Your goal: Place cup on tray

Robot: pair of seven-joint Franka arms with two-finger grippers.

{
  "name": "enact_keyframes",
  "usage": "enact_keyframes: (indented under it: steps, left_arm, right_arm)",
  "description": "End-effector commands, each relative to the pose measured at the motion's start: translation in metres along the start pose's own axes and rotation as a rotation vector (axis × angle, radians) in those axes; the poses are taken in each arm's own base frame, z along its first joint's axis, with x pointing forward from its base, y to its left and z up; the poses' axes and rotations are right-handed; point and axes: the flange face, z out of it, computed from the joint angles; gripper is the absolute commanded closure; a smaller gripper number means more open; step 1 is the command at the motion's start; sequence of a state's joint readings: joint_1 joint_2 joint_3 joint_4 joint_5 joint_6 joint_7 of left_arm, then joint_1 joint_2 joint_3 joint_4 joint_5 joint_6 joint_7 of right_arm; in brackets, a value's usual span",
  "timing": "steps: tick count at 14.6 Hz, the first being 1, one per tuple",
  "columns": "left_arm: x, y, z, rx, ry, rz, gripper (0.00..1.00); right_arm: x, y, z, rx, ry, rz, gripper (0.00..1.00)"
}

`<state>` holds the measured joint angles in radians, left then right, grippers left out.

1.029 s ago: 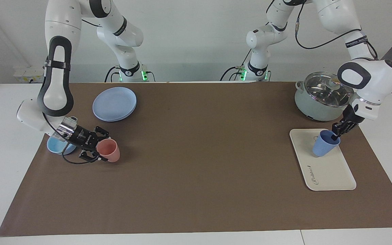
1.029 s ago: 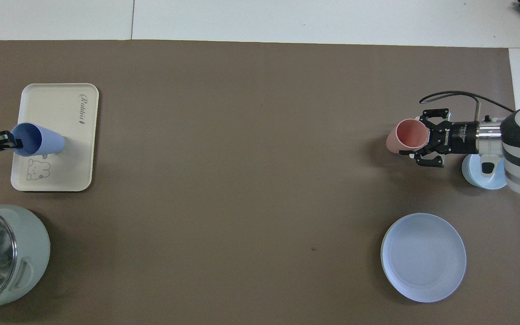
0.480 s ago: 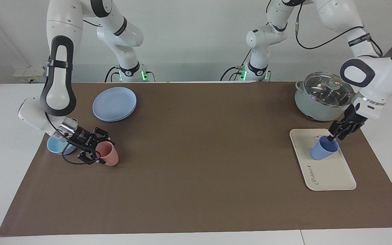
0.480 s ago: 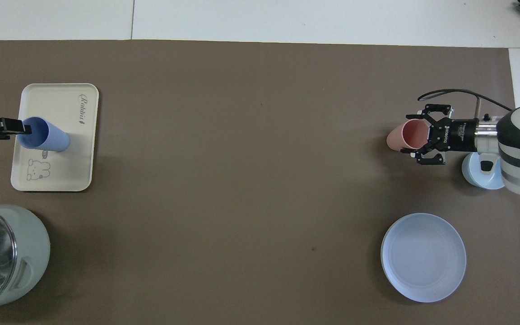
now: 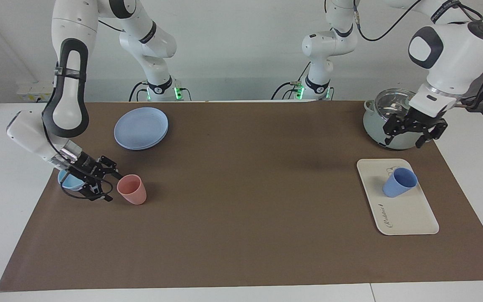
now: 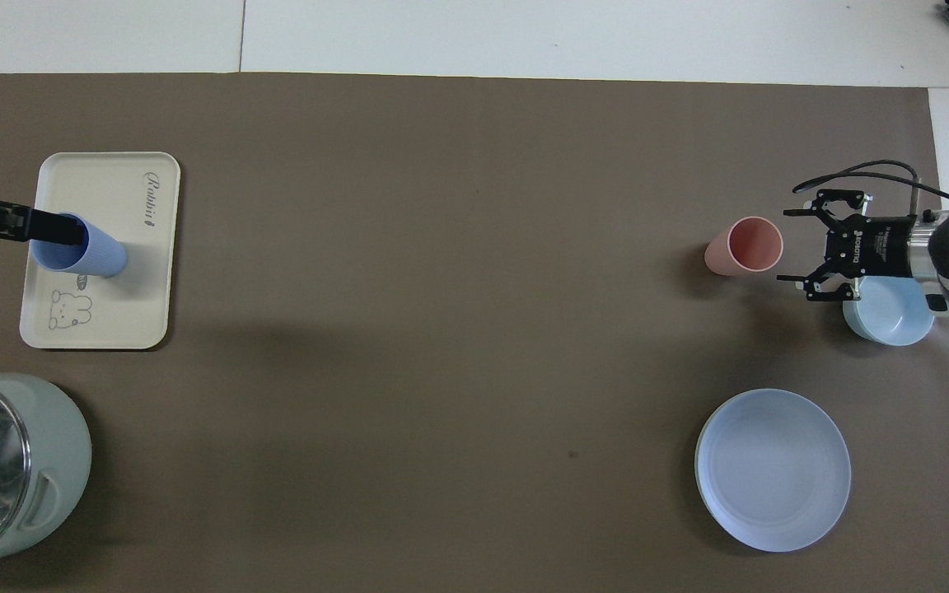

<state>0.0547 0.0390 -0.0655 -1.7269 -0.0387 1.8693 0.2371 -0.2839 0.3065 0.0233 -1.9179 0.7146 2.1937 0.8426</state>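
The periwinkle-blue cup (image 5: 399,183) stands upright on the cream tray (image 5: 407,212) at the left arm's end of the table, free of any gripper. It also shows in the overhead view (image 6: 102,257), on the tray (image 6: 133,284). My left gripper (image 5: 409,134) is open and empty, raised in the air over the tray; in the overhead view it (image 6: 50,231) covers the cup's rim. My right gripper (image 5: 101,184) (image 6: 796,245) is open and empty, low beside the salmon-pink cup (image 5: 132,189).
The pink cup (image 6: 745,245) stands upright on the brown mat. A low light-blue bowl (image 5: 68,180) (image 6: 890,311) lies under the right wrist. A round blue plate (image 5: 141,128) (image 6: 773,469) lies nearer the robots. A lidded pot (image 5: 392,119) (image 6: 5,461) stands beside the tray.
My left gripper let go of the blue cup and rose away; the cup now stands on the tray. My right gripper released the pink cup and drew back toward the bowl.
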Motion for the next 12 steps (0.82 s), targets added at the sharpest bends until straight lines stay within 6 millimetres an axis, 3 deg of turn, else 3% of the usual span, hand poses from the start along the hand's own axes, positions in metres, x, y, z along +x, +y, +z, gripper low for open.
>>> enact_keyframes:
  steps: [1,3,5,7,10,12]
  left_arm:
    - [-0.005,0.040,0.001,0.019,-0.031,-0.043,0.00]
    - [-0.010,0.059,-0.004,0.018,-0.031,-0.074,0.00]
    - [-0.011,0.059,-0.019,0.021,-0.008,-0.073,0.00]
    - [-0.022,0.059,-0.045,0.021,-0.018,-0.079,0.00]
    - [-0.029,0.053,-0.083,0.061,-0.074,-0.065,0.00]
    - [-0.029,0.051,-0.096,0.083,-0.094,-0.040,0.00]
  right_arm:
    - [-0.017,-0.001,-0.035,-0.027,0.111,-0.235,0.01]
    - [-0.035,-0.001,-0.049,-0.111,0.188,-0.453,0.01]
    - [-0.062,0.002,-0.056,-0.217,0.191,-0.639,0.01]
    - [-0.110,0.006,-0.067,-0.300,0.174,-0.871,0.01]
    - [-0.163,0.015,-0.081,-0.465,0.225,-1.131,0.01]
    - [-0.199,0.019,-0.087,-0.518,0.225,-1.326,0.01]
